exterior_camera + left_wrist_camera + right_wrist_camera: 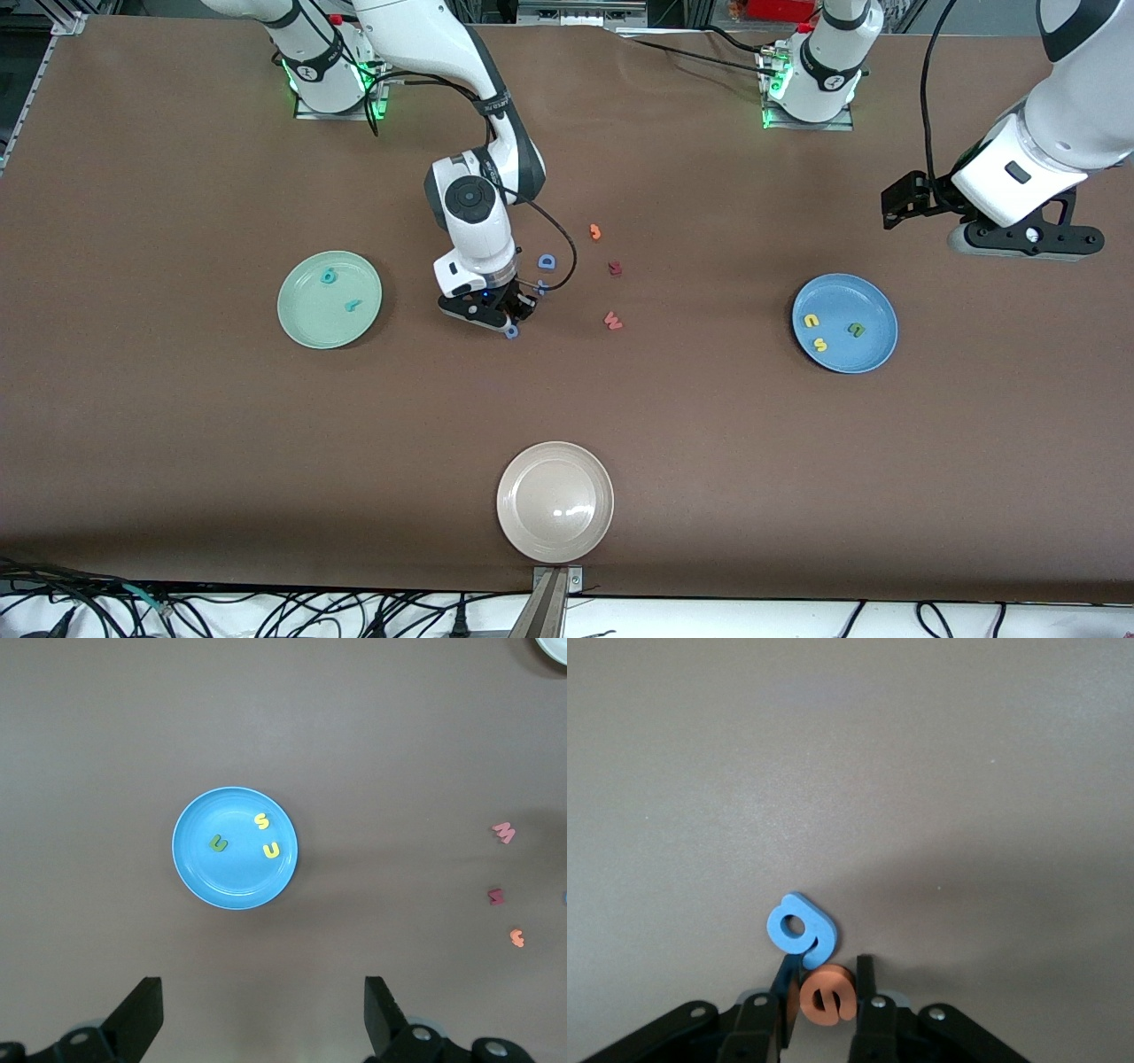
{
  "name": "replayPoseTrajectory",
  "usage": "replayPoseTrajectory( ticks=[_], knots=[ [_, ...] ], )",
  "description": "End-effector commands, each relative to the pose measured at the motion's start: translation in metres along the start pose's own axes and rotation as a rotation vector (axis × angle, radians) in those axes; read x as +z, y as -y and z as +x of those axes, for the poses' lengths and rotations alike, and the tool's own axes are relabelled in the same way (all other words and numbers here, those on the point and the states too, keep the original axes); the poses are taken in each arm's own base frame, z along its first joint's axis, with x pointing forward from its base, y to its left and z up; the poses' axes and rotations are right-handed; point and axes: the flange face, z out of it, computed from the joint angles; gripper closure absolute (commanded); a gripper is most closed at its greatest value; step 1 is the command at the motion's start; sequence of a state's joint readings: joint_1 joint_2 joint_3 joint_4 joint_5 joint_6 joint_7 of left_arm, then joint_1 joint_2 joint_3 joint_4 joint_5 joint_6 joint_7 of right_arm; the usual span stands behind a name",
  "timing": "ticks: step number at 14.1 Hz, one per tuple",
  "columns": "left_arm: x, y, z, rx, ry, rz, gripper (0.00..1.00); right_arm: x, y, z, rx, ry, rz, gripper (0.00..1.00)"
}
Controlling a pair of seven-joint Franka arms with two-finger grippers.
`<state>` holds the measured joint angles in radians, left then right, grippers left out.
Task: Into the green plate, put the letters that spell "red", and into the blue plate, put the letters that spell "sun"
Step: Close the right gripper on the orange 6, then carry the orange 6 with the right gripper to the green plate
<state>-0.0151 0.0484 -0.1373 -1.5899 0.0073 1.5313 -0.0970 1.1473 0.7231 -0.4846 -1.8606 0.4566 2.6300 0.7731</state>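
Two teal letters (339, 291) of "red" lie in the green plate (301, 328), toward the right arm's end of the tabletop (177, 443). You will find the orange e (828, 995) down on the tabletop between the fingers of the right gripper (826, 992), which are narrowed onto it, touching its sides. A blue round letter (801, 929) lies just beside it. The yellow s (261, 821), yellow u (271, 850) and green n (218, 843) rest in the blue plate (199, 873). The left gripper (261, 1010) waits above that plate, fingers spread wide and empty.
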Motion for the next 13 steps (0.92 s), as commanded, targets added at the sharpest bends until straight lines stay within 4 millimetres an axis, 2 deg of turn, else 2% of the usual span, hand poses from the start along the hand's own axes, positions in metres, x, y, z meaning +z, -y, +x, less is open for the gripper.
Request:
replayPoseTrajectory(
  ticks=[1,2,6,12,13],
  knots=[
    [-0.006,-0.001,0.002,-0.006,0.009,-0.026,0.0,0.001,0.001,-0.006,0.018,-0.016,0.003,0.85],
    [-0.006,-0.001,0.002,-0.006,0.007,-0.026,0.0,0.001,0.001,-0.006,0.019,-0.016,0.003,0.89],
    [-0.006,-0.001,0.002,-0.005,0.009,-0.026,0.0,-0.005,0.006,-0.005,0.024,-0.016,0.014,0.89],
    [-0.006,0.0,0.002,-0.006,0.008,-0.027,0.0,-0.048,0.008,0.012,0.062,0.034,0.022,0.89],
    [-0.006,0.0,0.002,-0.006,0.008,-0.027,0.0,-0.057,0.003,0.023,0.077,0.04,0.015,0.89]
  ],
)
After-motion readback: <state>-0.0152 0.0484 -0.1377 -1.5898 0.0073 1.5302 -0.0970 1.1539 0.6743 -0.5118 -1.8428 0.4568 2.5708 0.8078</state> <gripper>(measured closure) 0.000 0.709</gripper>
